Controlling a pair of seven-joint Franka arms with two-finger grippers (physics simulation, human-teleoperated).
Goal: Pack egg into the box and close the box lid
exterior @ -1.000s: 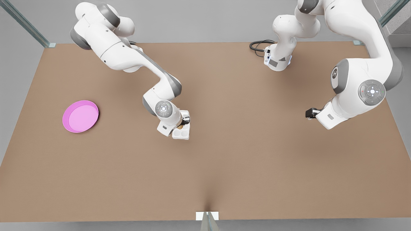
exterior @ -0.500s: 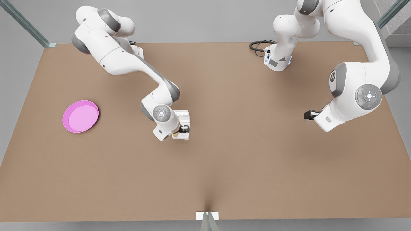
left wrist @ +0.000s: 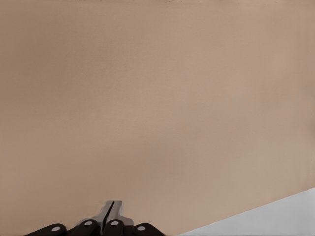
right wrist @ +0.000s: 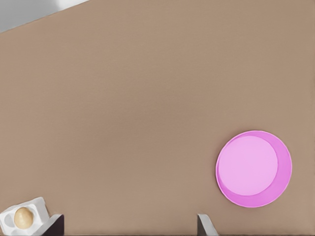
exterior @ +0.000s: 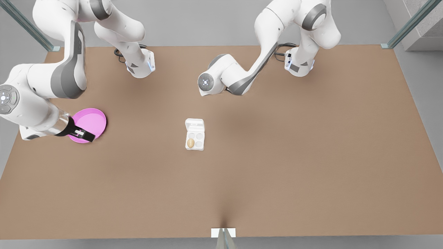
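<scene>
The white box stands mid-table with its box lid open and lying flat on the far side. A tan egg rests in the near well on the front view's left; the other wells are empty. The left gripper hangs over the near edge of the pink dish, far from the box, its fingers pressed together and holding nothing. The right arm's wrist hovers beyond the box. The right gripper is open wide and empty, with the egg and box beside one finger.
A round pink dish sits at the front view's left, also seen at some distance in the right wrist view. Both arm bases stand along the far edge. A cable lies by the base on the front view's right.
The left arm has left the box and swung to the front view's left over the pink dish; the egg stays in its well. The right arm has swung from the right side to the far middle.
</scene>
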